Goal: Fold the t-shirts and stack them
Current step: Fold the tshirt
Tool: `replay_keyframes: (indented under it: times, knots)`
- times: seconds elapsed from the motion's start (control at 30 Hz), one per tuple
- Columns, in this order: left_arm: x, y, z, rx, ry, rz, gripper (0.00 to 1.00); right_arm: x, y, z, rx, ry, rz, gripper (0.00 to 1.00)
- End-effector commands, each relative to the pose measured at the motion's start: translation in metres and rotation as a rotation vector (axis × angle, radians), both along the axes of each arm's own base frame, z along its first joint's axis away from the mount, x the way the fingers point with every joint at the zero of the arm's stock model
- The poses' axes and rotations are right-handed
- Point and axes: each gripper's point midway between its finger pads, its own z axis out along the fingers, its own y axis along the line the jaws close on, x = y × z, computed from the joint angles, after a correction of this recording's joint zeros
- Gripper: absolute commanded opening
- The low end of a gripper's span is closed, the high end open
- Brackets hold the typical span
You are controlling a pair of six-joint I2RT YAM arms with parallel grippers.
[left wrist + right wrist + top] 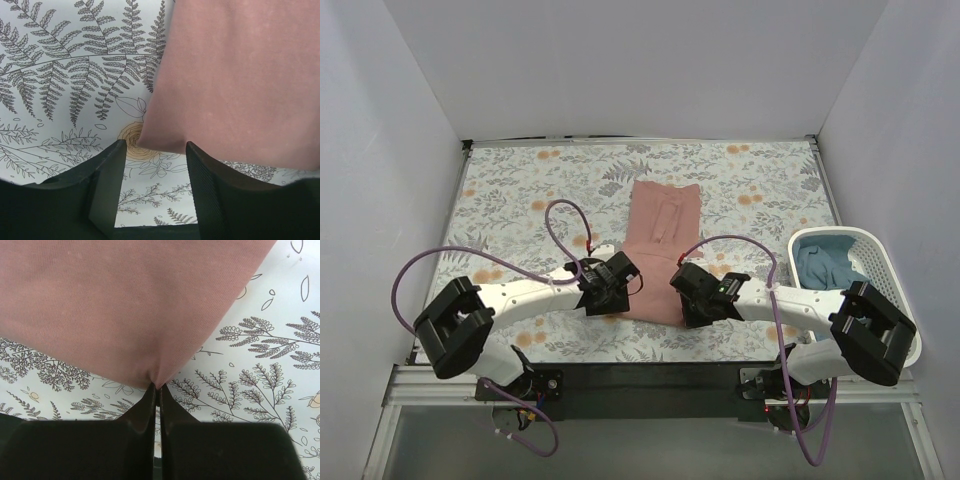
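Note:
The dusty-pink t-shirt (658, 250) lies folded into a long strip in the middle of the floral cloth. My left gripper (610, 290) is open at the shirt's near left corner; in the left wrist view the corner of the pink shirt (235, 75) lies between the tips of the spread fingers (205, 185). My right gripper (692, 298) is shut on the shirt's near right corner, the pink fabric (130, 310) puckering into the closed fingertips (150, 395). The teal-blue t-shirt (825, 265) lies crumpled in the basket.
A white slotted basket (895, 270) stands at the table's right edge. The floral-patterned cloth (510, 200) covers the table. White walls enclose the back and sides. Purple cables arc above both arms.

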Motion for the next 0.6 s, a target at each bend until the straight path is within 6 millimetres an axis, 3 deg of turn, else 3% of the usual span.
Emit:
replay_keyframes:
  times: [0.0, 0.33, 0.47, 0.5, 0.57]
  knots:
    - [0.005, -0.004, 0.004, 0.008, -0.011, 0.011, 0.49, -0.033, -0.053, -0.028, -0.208, 0.108, 0.020, 0.01]
    - [-0.008, -0.005, -0.025, 0.052, 0.094, -0.016, 0.45, -0.031, -0.053, -0.030, -0.214, 0.101, 0.021, 0.01]
    - [-0.017, -0.004, -0.036, 0.063, 0.146, -0.020, 0.33, -0.029, -0.053, -0.027, -0.205, 0.083, 0.021, 0.01]
    - [-0.018, -0.004, -0.037, 0.063, 0.151, -0.020, 0.22, -0.029, -0.053, -0.026, -0.203, 0.081, 0.019, 0.01]
    - [-0.019, -0.003, -0.038, 0.062, 0.155, -0.015, 0.11, -0.027, -0.053, -0.024, -0.198, 0.070, 0.017, 0.01]
